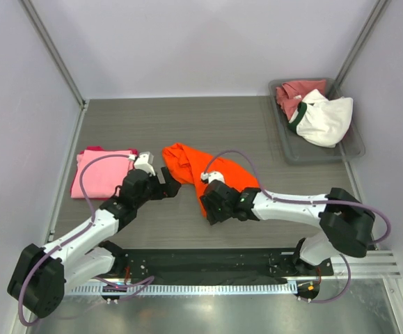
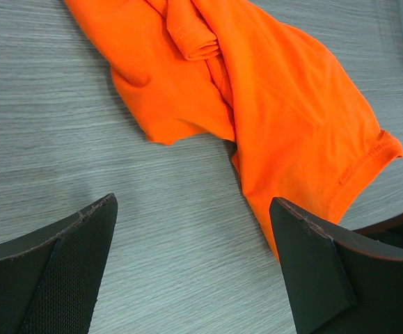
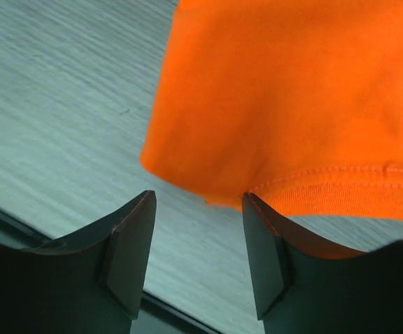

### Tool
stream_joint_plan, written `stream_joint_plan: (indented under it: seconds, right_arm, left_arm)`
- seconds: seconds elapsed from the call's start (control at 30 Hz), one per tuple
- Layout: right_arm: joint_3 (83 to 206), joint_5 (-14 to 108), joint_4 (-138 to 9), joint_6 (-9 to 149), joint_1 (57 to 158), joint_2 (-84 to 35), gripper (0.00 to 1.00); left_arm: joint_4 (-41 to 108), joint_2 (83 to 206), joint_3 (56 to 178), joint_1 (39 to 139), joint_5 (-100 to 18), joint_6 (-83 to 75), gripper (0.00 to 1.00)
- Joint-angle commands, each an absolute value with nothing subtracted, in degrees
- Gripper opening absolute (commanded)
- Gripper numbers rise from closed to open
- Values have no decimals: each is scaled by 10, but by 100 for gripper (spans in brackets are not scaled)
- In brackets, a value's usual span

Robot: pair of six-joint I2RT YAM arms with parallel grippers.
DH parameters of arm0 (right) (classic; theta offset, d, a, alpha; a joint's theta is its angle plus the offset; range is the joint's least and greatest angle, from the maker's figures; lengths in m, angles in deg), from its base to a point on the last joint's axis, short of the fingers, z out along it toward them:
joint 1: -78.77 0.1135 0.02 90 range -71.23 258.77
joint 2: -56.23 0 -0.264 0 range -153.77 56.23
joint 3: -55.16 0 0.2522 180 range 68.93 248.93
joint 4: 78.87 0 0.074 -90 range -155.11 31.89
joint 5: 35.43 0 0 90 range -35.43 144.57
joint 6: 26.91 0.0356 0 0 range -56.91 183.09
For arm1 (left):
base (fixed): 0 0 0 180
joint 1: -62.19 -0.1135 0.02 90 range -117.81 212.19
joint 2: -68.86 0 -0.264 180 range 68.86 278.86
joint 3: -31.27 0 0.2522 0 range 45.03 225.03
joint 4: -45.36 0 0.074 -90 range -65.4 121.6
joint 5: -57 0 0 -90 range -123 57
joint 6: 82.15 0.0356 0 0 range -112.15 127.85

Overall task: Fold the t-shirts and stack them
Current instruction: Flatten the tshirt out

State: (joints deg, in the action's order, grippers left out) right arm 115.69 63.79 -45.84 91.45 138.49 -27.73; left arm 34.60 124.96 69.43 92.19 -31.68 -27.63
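Grey wood-grain tabletop (image 1: pixel 243 125), pale walls round it. L gripper (image 2: pixel 193 209) spread wide, empty, low over bare wood just beside the crumpled bright orange cloth t-shirt (image 2: pixel 271 104); prob. lined up to pinch its edge. R gripper (image 3: pixel 199 200) parted too, nothing held, at the shirt's near corner; touching or just above, can't tell. Both arms flank the shirt mid-table, presumably to spread it flat. Folded light pink t-shirt (image 1: pixel 104 175) on a magenta one (image 1: pixel 93 149) at left = stack begun. Grey plastic tray (image 1: pixel 354 149) far right holds a dusty rose-red shirt (image 1: pixel 295 94) and a white shirt w/ dark green collar (image 1: pixel 326 118), waiting
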Motion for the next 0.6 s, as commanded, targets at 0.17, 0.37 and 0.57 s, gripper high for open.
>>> stream_joint_plan:
  seconds: [0.17, 0.37, 0.57]
  right_arm:
    - [1235, 777, -472, 890, 1421, -350, 58]
    - [1247, 783, -456, 888, 1426, -366, 11]
    - [1284, 682, -424, 867, 1468, -285, 1]
  left_arm:
    - [361, 1228, 708, 924, -321, -267, 92]
    - [364, 1229, 708, 924, -323, -269, 92]
    - [363, 1224, 706, 924, -321, -269, 91]
